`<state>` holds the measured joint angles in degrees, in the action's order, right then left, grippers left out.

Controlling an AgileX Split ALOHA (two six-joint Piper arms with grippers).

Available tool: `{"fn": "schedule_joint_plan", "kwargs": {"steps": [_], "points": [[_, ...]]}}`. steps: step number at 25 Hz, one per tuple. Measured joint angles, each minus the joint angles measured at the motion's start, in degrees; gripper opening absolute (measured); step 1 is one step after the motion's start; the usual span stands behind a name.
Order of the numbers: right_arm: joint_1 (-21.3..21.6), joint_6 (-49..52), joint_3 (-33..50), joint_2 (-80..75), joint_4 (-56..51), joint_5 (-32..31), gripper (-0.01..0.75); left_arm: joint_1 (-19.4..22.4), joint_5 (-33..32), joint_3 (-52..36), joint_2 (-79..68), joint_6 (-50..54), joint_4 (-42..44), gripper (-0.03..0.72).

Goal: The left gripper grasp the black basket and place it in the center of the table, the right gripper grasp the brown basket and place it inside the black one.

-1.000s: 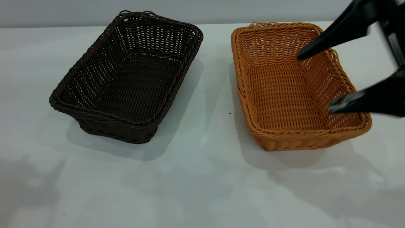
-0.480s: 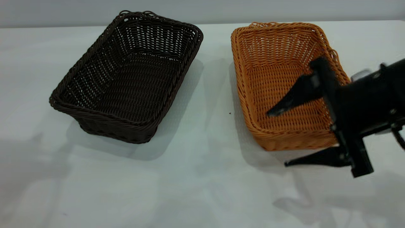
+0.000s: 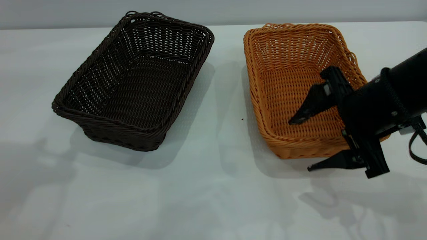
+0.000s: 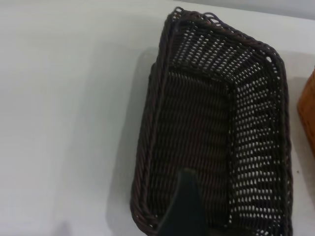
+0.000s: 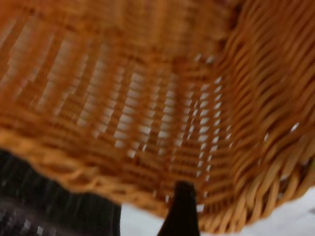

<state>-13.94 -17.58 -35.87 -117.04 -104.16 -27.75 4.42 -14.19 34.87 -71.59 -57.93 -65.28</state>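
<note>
So the right gripper (image 3: pixel 298 144) is sitting wide open over the near rim of the brown basket (image 3: pixel 287 83), close to its near-left corner. One finger is dipped inside over the woven floor, the other is outside, low over the table (image 3: pixel 206 186) by the near wall. Basically straddling the wall, not closed on anything yet. In the right wrist view it's all orange weave up close, with one dark fingertip (image 5: pixel 181 209) right at the rim.

The brown basket is on the right half of the table, toward the back edge. The black basket (image 3: pixel 133 80) is on the left half, also toward the back, turned at a bit of an angle. The two are well apart with bare table between them, so neither has been put in the center.

The left arm isn't visible from the outside camera at all. Its wrist view looks down on the black basket (image 4: pixel 216 137) with a single dark finger (image 4: pixel 184 206) poking in over the near end. Can't tell whether that claw is open or shut.

My guess on handling: these wicker trays look light and fairly stiff, with some give in the flared walls. The braided rim is the obvious spot to pinch, thick and bumpy enough not to slip. Grabbing near a corner like this probably makes it hang tilted when lifted, so nesting it into the black one could catch rim on rim.
</note>
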Motion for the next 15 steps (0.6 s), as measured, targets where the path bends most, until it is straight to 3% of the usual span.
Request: {"fn": "schedule_joint_plan", "kwargs": {"steps": [9,15], "points": [[-6.6,6.1,-4.7,0.0,-0.2,15.2,0.561,0.0,1.4,0.1,0.0,-0.5,-0.3,0.590],[-7.8,11.8,-5.8,-3.2,-0.2,17.7,0.559,0.0,3.0,0.1,0.0,-0.6,-0.3,0.590]]}}
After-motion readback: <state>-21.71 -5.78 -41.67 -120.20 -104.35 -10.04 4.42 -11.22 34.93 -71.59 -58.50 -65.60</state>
